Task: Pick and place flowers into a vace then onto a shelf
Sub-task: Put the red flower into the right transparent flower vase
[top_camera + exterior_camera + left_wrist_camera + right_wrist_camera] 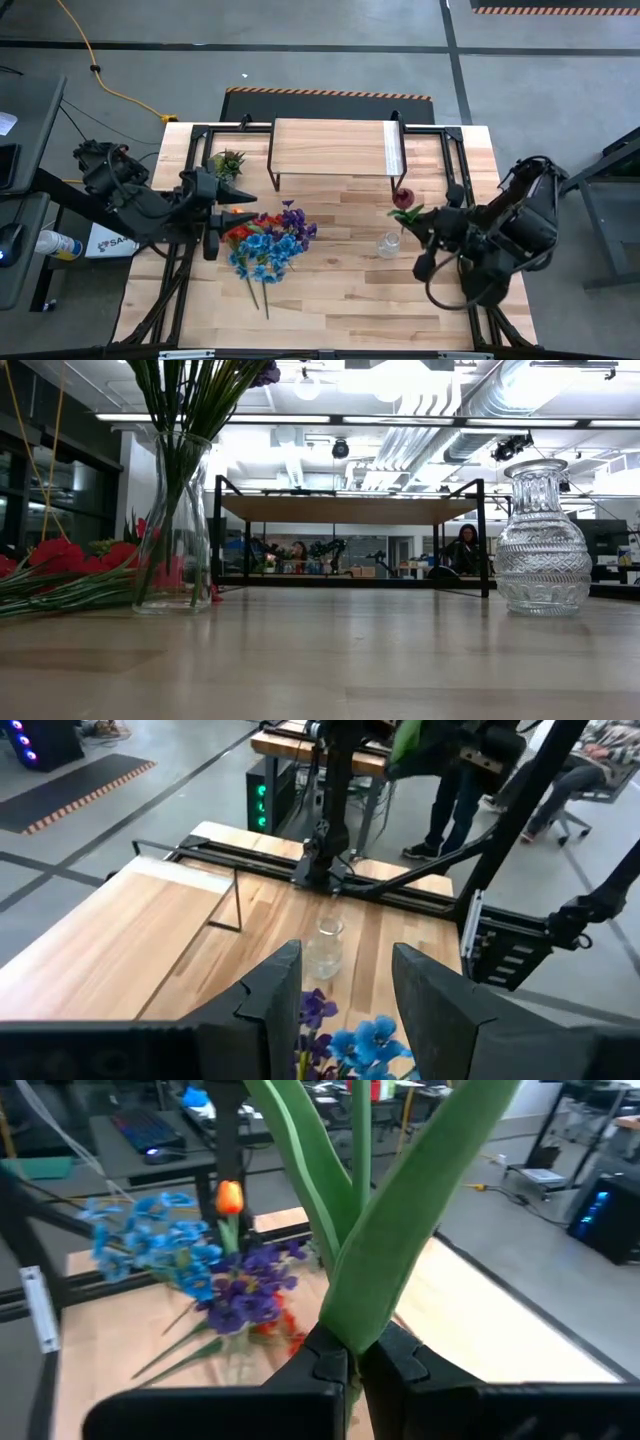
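A clear vase (175, 530) holds a bunch of blue and purple flowers (272, 240) left of the table's middle, with an orange bloom (228, 1197) at its top. Red flowers (60, 560) lie on the table beside it. My left gripper (232, 200) hovers open just left of the bunch, with nothing between its fingers (285, 985). A second, empty glass vase (390, 243) stands right of the middle. My right gripper (428, 226) is shut on a red flower (403, 197) just beside that vase. The shelf (330, 145) stands at the table's far side. My right gripper pinches the red flower's green stem and leaf bases (350, 1320) between its two fingers, low on the stem. The fingers come nearly level from the table's right side. The flower is lifted clear of the table, and its stem and leaves rise away from the fingers.
A small spiky green plant (228, 162) sits at the far left, beside the shelf's left leg. Black rails (455, 150) frame the table's far and side edges. Bare wood lies between the two vases and toward the near edge. People show in the room beyond.
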